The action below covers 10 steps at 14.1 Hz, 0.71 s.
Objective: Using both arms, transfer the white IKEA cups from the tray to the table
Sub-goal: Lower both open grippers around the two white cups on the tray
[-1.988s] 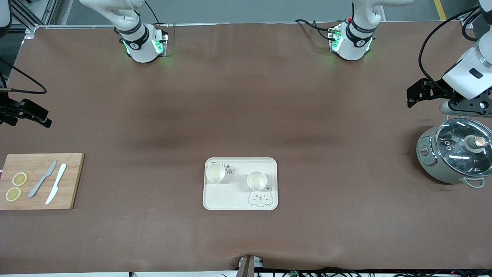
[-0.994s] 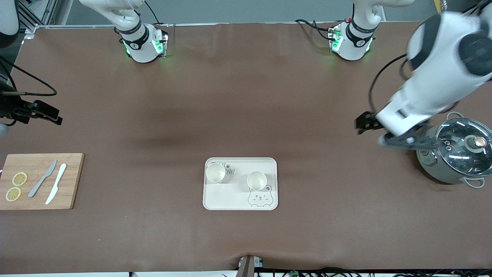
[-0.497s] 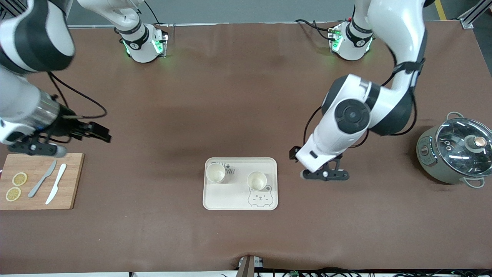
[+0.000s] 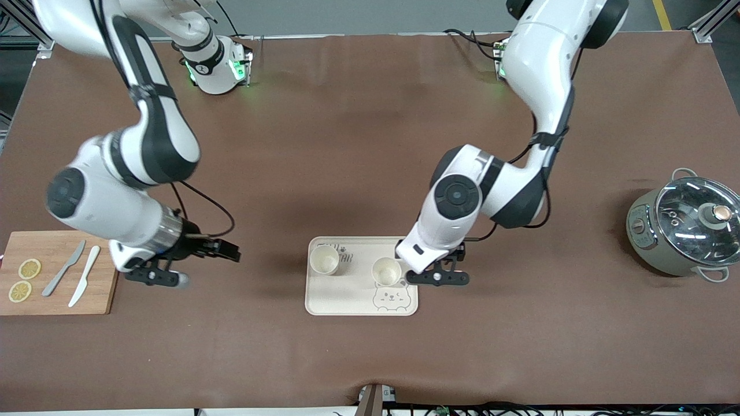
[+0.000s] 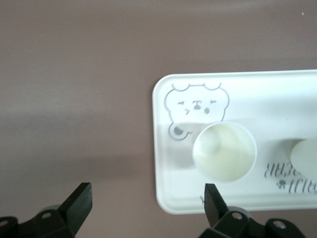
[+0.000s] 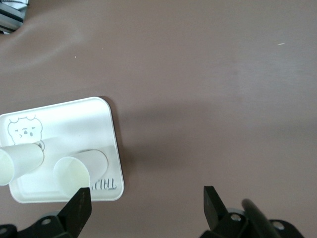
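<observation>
Both arms have swung in toward the tray [image 4: 341,303]. Left gripper [image 5: 147,198], fingers spread wide, hangs over the tray's edge beside one white cup [image 4: 386,271]; right gripper [image 6: 146,201], also spread, is over bare tabletop between the cutting board [image 4: 104,271] and the other cup [image 4: 324,260]. Off by the left arm's end sits a lidded pot [image 4: 685,234].

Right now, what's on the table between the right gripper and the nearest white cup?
Only bare brown table and the tray's rim lie between the right gripper and that cup, as the front view shows.
</observation>
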Available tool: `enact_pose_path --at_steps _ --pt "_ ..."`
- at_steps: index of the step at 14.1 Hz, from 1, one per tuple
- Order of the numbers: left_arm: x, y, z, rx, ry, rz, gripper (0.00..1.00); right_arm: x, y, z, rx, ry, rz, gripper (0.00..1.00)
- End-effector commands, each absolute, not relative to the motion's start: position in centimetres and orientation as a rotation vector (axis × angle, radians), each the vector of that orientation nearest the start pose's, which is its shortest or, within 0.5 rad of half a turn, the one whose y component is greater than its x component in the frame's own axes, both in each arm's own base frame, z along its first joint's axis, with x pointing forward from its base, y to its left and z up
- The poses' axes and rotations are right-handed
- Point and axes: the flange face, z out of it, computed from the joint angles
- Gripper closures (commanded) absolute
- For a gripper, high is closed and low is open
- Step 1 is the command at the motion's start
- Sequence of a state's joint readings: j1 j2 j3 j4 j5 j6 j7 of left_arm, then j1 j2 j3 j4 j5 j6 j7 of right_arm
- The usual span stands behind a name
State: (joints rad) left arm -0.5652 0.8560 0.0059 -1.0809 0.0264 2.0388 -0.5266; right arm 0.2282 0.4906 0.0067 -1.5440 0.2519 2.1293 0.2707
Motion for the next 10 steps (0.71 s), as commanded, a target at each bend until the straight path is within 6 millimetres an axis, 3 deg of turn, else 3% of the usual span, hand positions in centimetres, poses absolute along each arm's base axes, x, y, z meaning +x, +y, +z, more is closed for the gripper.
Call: enact_pose_path --at_steps 1,3,5,10 --pt "67.0 -42.1 30.9 -3.157 0.057 -0.233 0.0 68.4 19.9 34.9 -2.882 0.242 -0.07 0.0" --pt "66.9 -43.1 29.4 -3.165 0.048 -0.278 0.0 68.0 22.8 32.1 -2.892 0.206 -0.073 0.0" --pt "67.0 -43.4 29.5 -3.165 0.044 -0.343 0.0 67.4 25.4 29.5 -2.899 0.2 -0.074 0.0" --pt "66.6 -45.0 26.7 -3.179 0.064 -0.413 0.0 66.0 29.6 26.0 -2.91 0.178 -0.057 0.0"
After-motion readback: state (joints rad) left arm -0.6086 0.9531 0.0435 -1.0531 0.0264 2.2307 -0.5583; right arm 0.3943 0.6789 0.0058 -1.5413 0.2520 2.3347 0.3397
